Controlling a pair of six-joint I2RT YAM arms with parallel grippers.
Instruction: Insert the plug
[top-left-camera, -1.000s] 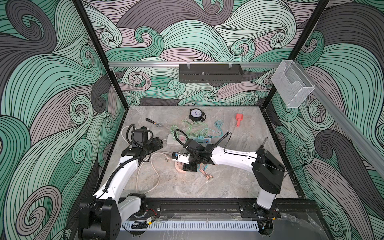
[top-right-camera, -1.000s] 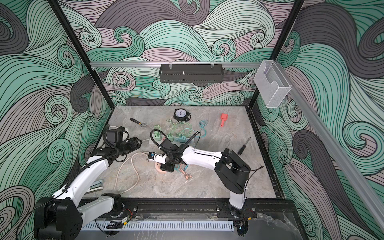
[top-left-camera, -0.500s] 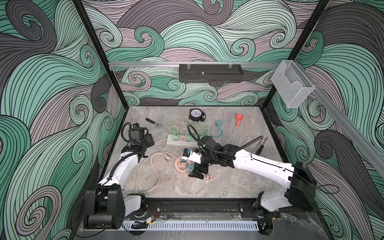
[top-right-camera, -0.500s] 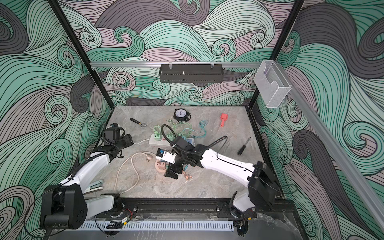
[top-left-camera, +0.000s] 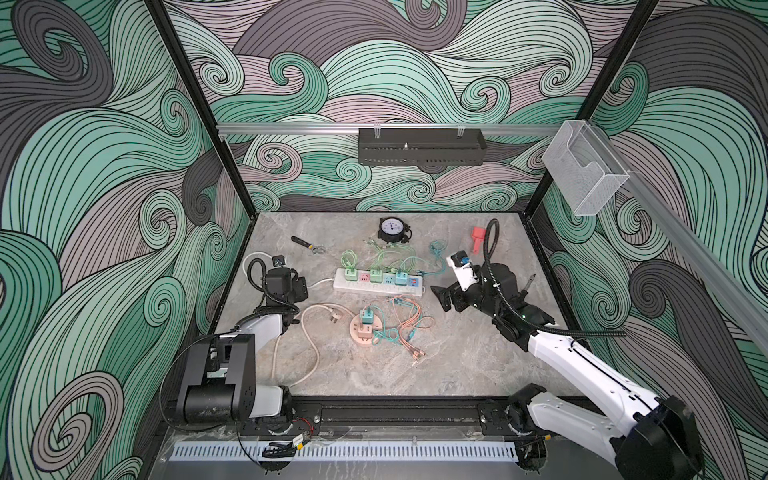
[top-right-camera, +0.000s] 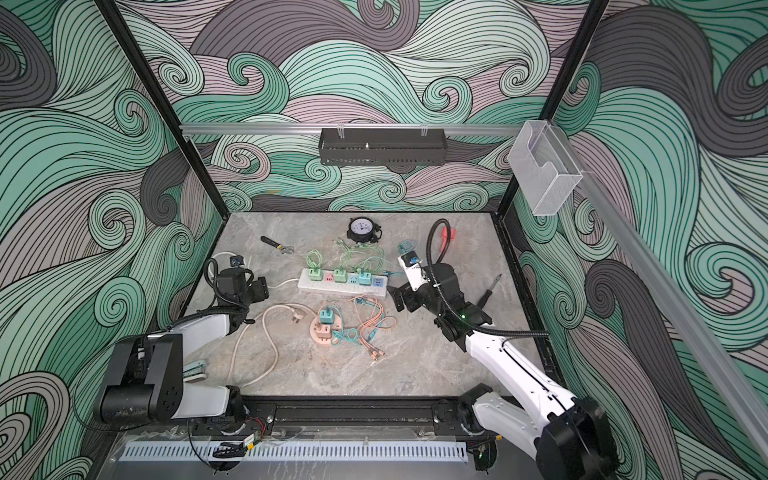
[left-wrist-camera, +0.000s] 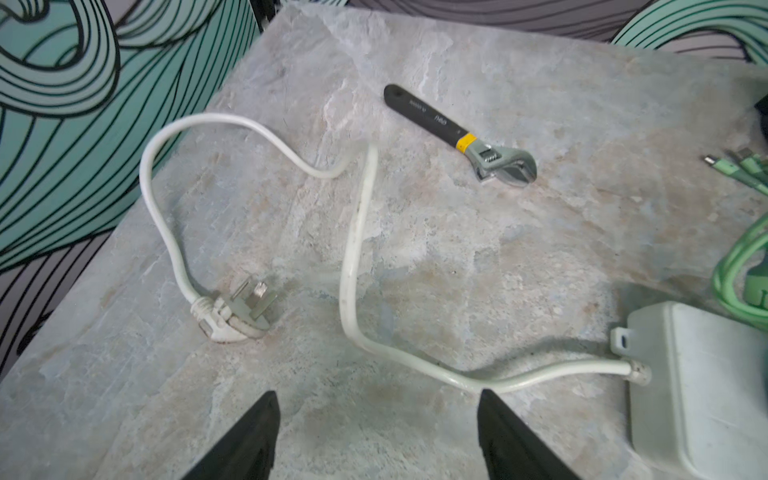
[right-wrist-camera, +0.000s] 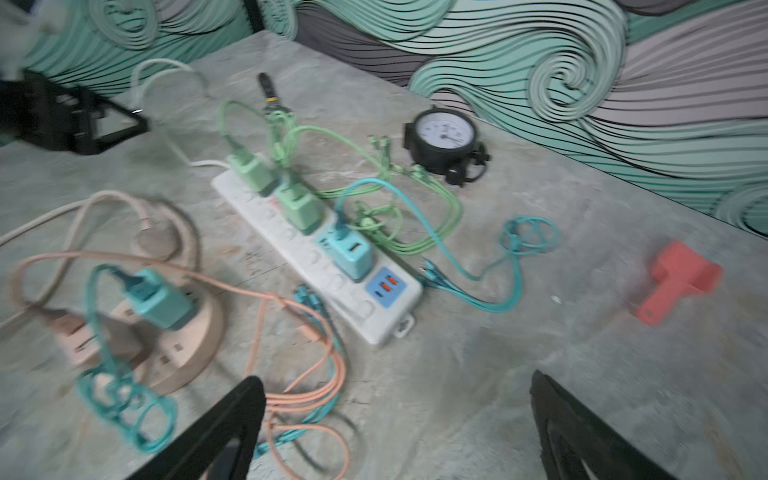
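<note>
The teal plug (top-left-camera: 366, 316) stands on the round peach socket hub (top-left-camera: 354, 328), its base against the hub's top. In both top views the hub lies at 6 o'clock of the white power strip (top-left-camera: 343, 285). The right tool (right-wrist-camera: 395, 378) hangs released and empty at 3 o'clock of the strip, apart from the plug. The left tool (left-wrist-camera: 377, 394) is also spread and grips nothing, at 9 o'clock of the strip above the table (top-left-camera: 457, 365). Pale lettering runs along the wrench (left-wrist-camera: 432, 120) handle but is too blurred to read. The gauge (top-left-camera: 392, 228) dial's marks are too small to make out.
</note>
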